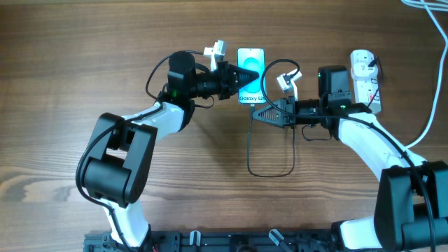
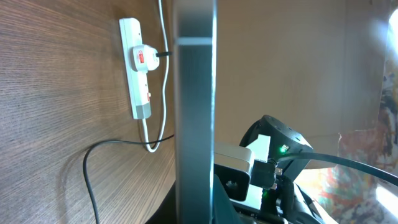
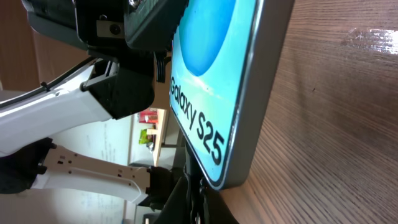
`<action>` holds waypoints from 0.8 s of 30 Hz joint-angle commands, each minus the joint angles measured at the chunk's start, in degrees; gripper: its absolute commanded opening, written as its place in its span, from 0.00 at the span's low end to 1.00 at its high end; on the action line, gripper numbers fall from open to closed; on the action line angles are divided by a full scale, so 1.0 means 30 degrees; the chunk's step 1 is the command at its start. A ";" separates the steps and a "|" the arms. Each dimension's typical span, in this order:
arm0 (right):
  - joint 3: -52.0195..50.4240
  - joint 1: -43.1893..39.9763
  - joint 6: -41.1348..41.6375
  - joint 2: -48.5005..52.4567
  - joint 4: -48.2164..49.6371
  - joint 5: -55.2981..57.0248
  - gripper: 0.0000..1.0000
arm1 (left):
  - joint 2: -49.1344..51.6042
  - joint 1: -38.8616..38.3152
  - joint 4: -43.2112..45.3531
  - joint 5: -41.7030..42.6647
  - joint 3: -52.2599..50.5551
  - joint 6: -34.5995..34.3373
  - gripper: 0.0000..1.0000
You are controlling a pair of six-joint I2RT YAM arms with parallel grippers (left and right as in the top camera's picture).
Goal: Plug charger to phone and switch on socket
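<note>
One slim glossy phone, thin black charger, grained wooden table.

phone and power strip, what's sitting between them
The right arm's black wrist sits in the gap between phone and power strip, seen in the overhead view.

The left arm and the right arm are built alike: glossy white curved links between bulky black joint housings (matte, rounded). Thin black cables loop beside the joints. A green light glows on the right wrist. The right gripper has a black wedge-shaped body, with a white camera bracket on its far side.
</note>
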 commanded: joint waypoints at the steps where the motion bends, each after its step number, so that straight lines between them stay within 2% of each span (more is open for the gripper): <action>1: -0.0044 -0.0138 -0.0408 0.0335 0.0153 0.0408 0.04 | 0.0073 -0.0284 0.0197 0.1836 0.0444 0.0036 0.04; 24: -0.0044 -0.0517 0.0022 0.0335 0.0270 0.0335 0.04 | 0.0073 -0.0284 0.0189 0.3286 0.0444 0.0255 0.04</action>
